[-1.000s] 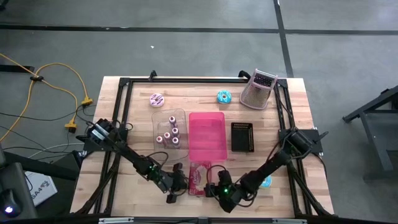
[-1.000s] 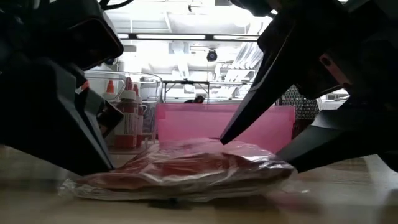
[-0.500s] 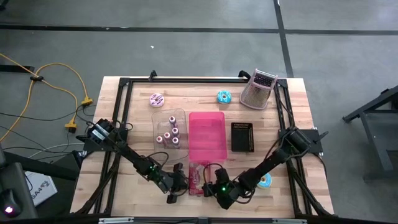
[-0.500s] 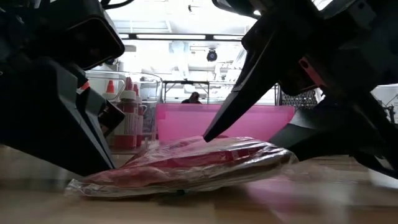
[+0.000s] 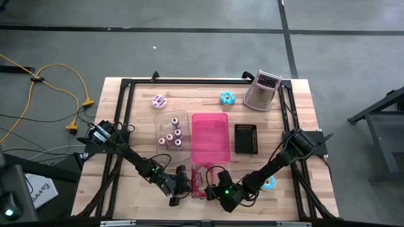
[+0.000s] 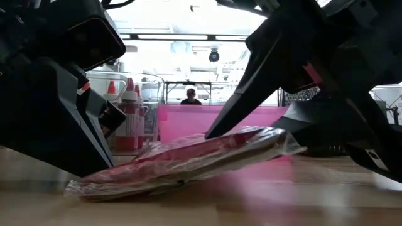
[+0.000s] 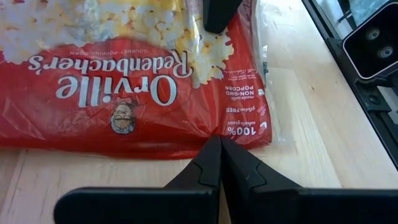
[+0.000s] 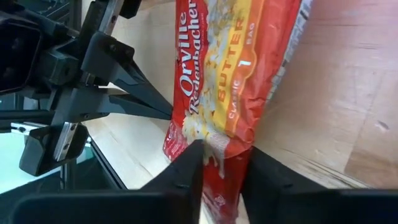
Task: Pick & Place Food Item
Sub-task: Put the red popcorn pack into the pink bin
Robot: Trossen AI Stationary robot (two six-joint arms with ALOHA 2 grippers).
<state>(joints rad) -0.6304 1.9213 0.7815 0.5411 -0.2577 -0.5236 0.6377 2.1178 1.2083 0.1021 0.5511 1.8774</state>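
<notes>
Gripping one end of the popcorn bag [image 8: 233, 81], the right gripper [image 8: 219, 163] tilts it off the table [image 5: 303, 113] before the pink bin [image 5: 210, 137]; left gripper [image 7: 220, 152] closed against its other edge.

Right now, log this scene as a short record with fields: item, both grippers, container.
item: popcorn bag, one end raised off the table, the other end on the wood
right gripper: fingers closed on the raised end of the bag
left gripper: shut, tip at the low edge of the bag
container: pink bin, just beyond the bag
</notes>
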